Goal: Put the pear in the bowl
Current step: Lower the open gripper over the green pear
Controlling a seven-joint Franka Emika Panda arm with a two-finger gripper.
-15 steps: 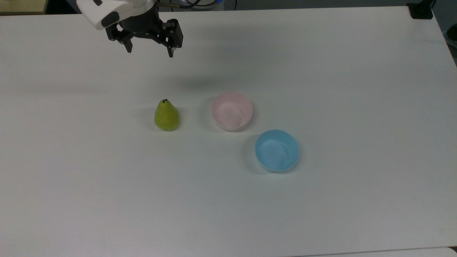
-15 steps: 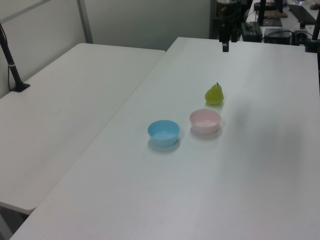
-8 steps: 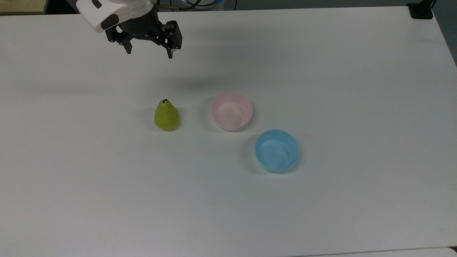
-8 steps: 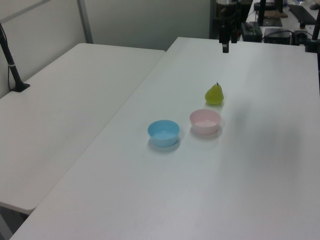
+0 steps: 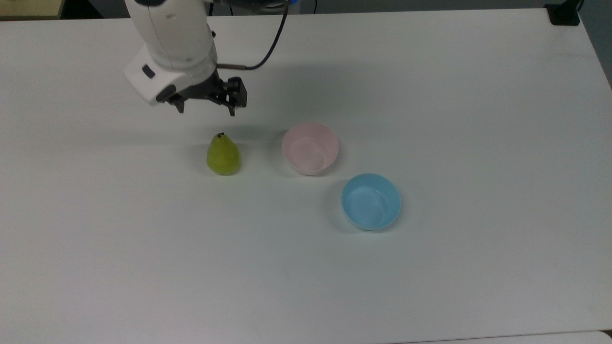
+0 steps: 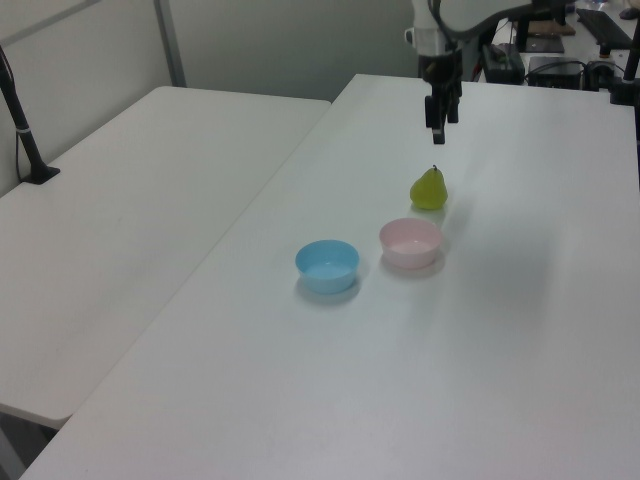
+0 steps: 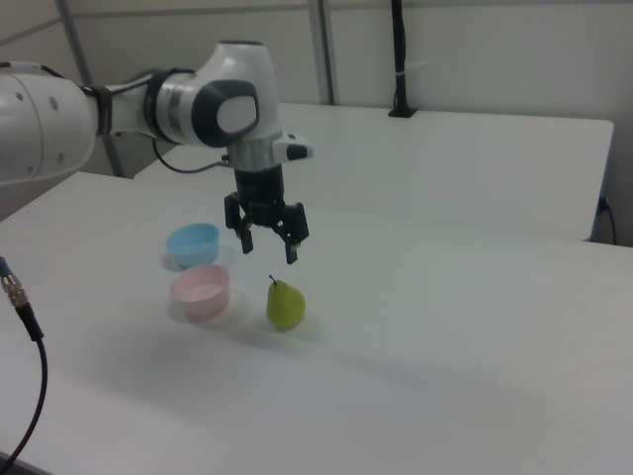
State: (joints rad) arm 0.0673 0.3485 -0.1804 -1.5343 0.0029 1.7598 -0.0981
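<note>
Below the spread fingers (image 7: pixel 247 236) stands the pear (image 7: pixel 285 305), untouched.

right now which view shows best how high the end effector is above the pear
The right view: the open end effector hangs clear above the upright pear. The top view flattens the height; the left view shows the gap from farther off.

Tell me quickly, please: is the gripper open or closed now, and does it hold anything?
Gripper: open, holding nothing, in the air above the pear.
</note>
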